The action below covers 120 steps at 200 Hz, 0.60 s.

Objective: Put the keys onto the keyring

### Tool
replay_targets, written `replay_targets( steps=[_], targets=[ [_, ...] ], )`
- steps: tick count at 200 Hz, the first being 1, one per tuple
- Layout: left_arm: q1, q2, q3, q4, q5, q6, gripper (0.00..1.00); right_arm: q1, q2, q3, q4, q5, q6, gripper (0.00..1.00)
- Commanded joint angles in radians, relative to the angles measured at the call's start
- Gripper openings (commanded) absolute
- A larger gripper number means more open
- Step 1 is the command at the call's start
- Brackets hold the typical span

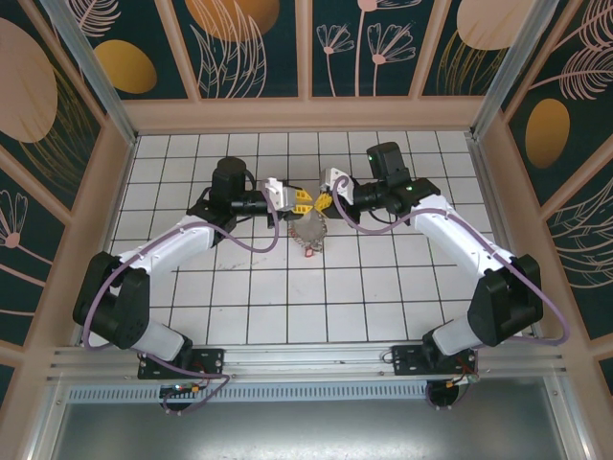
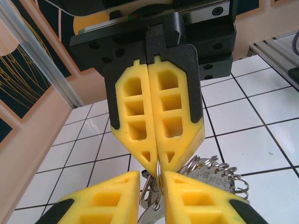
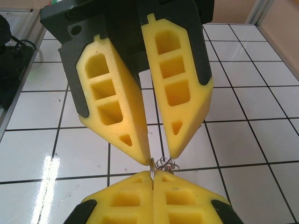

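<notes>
The right gripper (image 3: 153,179) is fully closed on a thin silvery wire loop (image 3: 152,164). The silver hoop keyring (image 1: 308,233), fringed with silvery keys, bunches beneath at mid-table. The left gripper (image 2: 152,179) is parted a crack astride that loop; its bite is unclear. The small silvery keys cannot be told apart. Judged light, stiff and slippery: pinch the wire flat, near the fingertips.

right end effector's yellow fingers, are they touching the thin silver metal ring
Touching. The right wrist view shows the thin silver metal ring pinched in the seam between the closed yellow fingers of the right end effector.
</notes>
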Motion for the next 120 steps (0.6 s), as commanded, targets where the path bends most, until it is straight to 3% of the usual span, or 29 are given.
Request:
replay_targets(
  steps=[1,51,98,107,120],
  targets=[
    [-0.007,0.025,0.021,0.024,-0.034,-0.028,0.22,0.008,-0.03,0.018,0.063,-0.042,0.003,0.0],
    [-0.013,0.038,0.039,-0.007,-0.036,-0.02,0.19,0.022,-0.025,0.017,0.071,-0.017,0.005,0.0],
    [-0.019,0.048,0.074,-0.094,-0.015,0.046,0.07,0.045,-0.022,0.016,0.088,0.039,0.008,0.0],
    [-0.018,0.051,0.081,-0.115,-0.015,0.059,0.0,0.045,-0.025,0.017,0.086,0.066,0.008,0.0],
    [-0.019,0.049,0.089,-0.151,-0.02,0.088,0.0,0.045,-0.035,0.015,0.078,0.093,-0.001,0.0]
  ],
)
